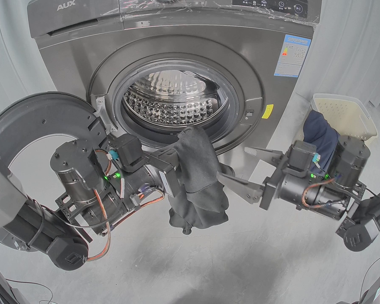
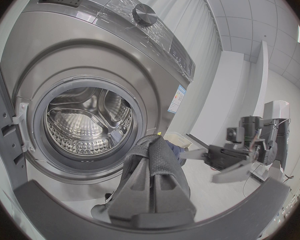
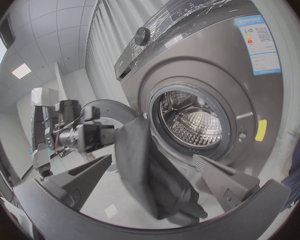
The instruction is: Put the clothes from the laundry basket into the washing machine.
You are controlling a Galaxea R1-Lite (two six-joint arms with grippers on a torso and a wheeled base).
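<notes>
One washing machine (image 1: 257, 64) stood with its door (image 1: 42, 115) swung open to the left and its drum (image 1: 169, 100) apparently bare, so by my reading nothing was loaded yet. One laundry basket (image 1: 346, 115), far right, held one navy garment (image 1: 321, 134). One dark grey garment (image 1: 198, 169) hung just before the opening, pinched in the left jaws. The right jaws gaped wide beside it, holding nothing.

Left arm bent at the elbow, forearm pointing right; left gripper (image 2: 152, 172) pressed closed on a dark garment (image 1: 198, 169); right arm bent, forearm pointing left; right gripper (image 1: 232, 162) level, fingers spread wide, tips just beside the garment.
</notes>
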